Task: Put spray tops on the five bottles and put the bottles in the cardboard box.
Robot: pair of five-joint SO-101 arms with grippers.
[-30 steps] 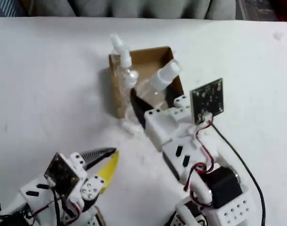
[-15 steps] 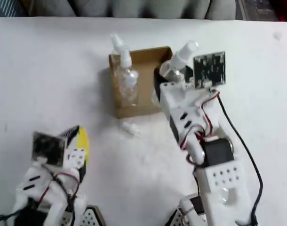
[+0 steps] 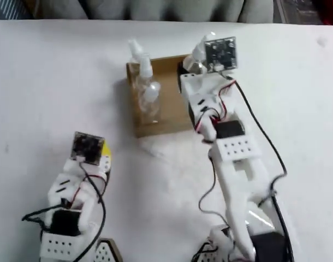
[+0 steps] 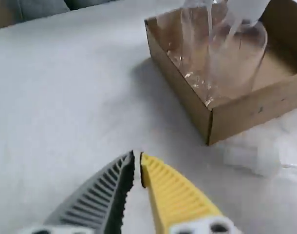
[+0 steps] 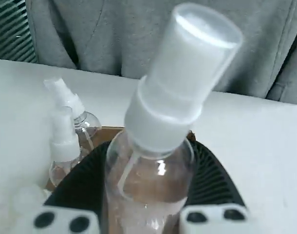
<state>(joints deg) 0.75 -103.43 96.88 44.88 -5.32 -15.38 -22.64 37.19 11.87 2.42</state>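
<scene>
Holding a capped bottle (image 5: 160, 122) in the right gripper (image 5: 151, 161), at the cardboard box's (image 3: 169, 103) far right corner.
Clamped on the clear belly below the cap; seemingly light, thin-walled and slick, so best squeezed gently there. Nearer, by the box: left gripper (image 4: 137, 163), closed on nothing.

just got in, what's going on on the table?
The right end effector holds a topped bottle, tilted, at the cardboard box's right edge. Other topped bottles stand inside along its left wall. The left end effector is shut and empty, away from the box. A small clear piece lies beside the box.
</scene>
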